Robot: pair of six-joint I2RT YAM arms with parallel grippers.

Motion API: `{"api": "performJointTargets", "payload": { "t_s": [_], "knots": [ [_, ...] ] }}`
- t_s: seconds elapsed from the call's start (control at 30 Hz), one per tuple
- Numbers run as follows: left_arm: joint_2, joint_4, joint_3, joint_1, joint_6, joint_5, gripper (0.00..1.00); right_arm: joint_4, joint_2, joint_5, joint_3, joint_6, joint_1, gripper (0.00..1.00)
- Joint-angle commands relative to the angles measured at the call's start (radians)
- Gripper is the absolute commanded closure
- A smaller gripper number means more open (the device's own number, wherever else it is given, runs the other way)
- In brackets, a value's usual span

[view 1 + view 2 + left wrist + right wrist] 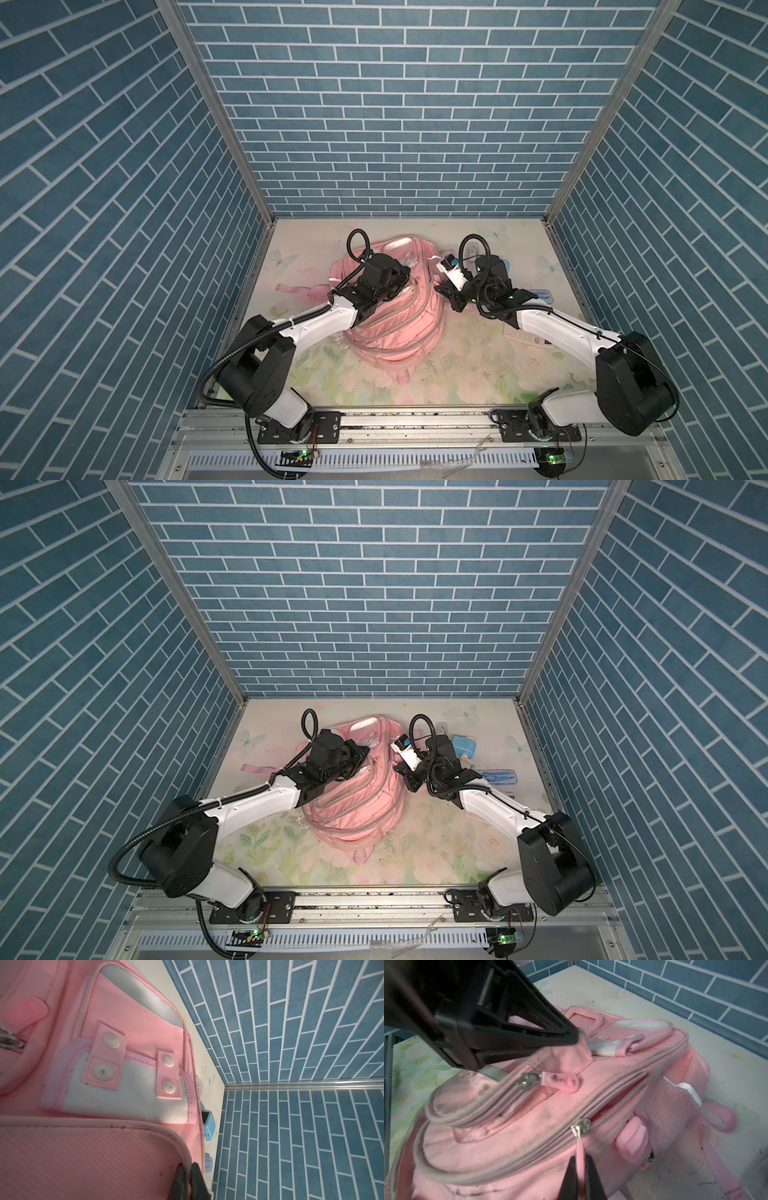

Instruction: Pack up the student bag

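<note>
On the floral-printed table (457, 374) the large soft pink fabric student bag (386, 336) lies in the middle, front side up, its top end nearest and its bottom towards the far wall. To its right and nearer, a flat white calculator (525, 338) lies partly under the right arm. The right gripper (580, 1174) comes at the bag's right side with its fingers pressed together on the pink rubber zip pull (580, 1151) hanging from the silver slider (580, 1128) of the main compartment. Beyond the slider the zip gapes in a narrow slit (618, 1097); only pink lining shows there, so what the compartment holds cannot be told. The left gripper (576, 1040) rests on top of the bag a little farther back, its jaws pinching a fold of the pink fabric above the small front pocket. Farther right, a long blue see-through case (500, 777) holds slim blue items, and beyond it sits a light-blue boxy plastic gadget (462, 746), both on the table outside the bag.
</note>
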Motion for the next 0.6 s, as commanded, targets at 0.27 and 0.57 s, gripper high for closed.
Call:
{"api": "performJointTargets", "payload": {
  "t_s": [0.27, 0.57],
  "knots": [
    [0.116, 0.185, 0.167, 0.004, -0.081, -0.12, 1.0, 0.183, -0.056, 0.007, -0.118, 0.037, 0.153, 1.0],
    [0.165, 0.136, 0.212, 0.006, -0.046, -0.154, 1.0, 0.268, -0.085, -0.066, -0.158, 0.088, 0.188, 1.0]
  ]
}}
